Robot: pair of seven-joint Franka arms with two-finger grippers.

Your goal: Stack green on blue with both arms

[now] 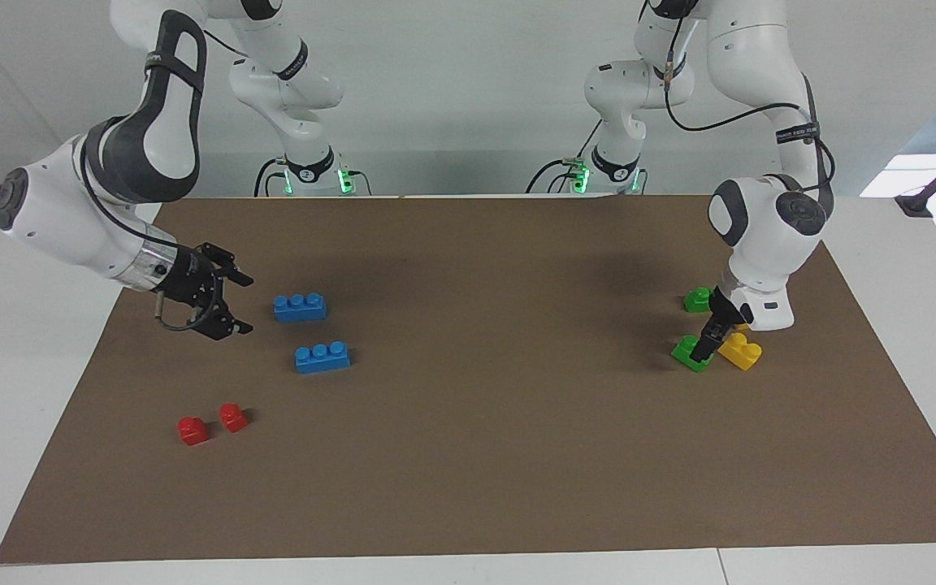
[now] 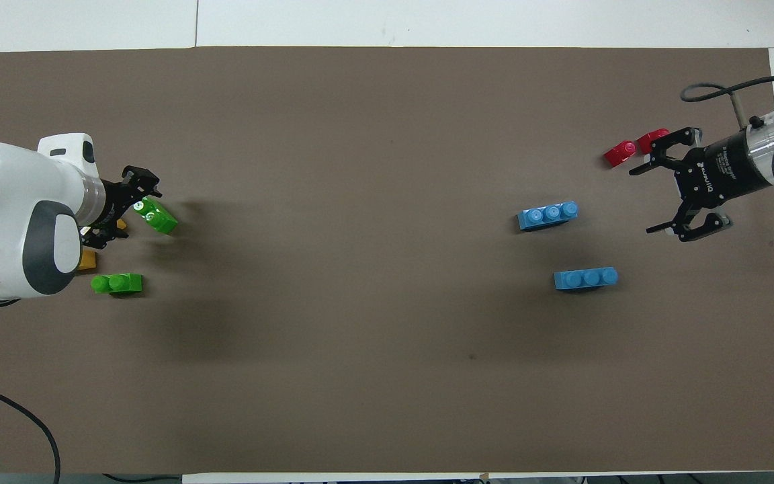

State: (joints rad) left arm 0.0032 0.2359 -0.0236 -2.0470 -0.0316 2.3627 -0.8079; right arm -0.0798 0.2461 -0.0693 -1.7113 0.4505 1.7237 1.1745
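White lettering, unreadable, on right gripper (image 2: 656,196) body near blue brick (image 2: 547,215).

Two three-stud bricks (image 1: 300,307) lie toward the right arm's end of the mat (image 1: 484,455). Two single-stud bricks (image 1: 212,423) lie farther from the robots than these.

**Green and blue bricks flat on the mat**

Two green two-stud bricks (image 1: 693,353) (image 1: 697,299) sit studs-up toward the left arm's end, one angled. Two blue three-stud bricks (image 1: 300,306) (image 1: 322,357) lie near each other, well apart from the greens.
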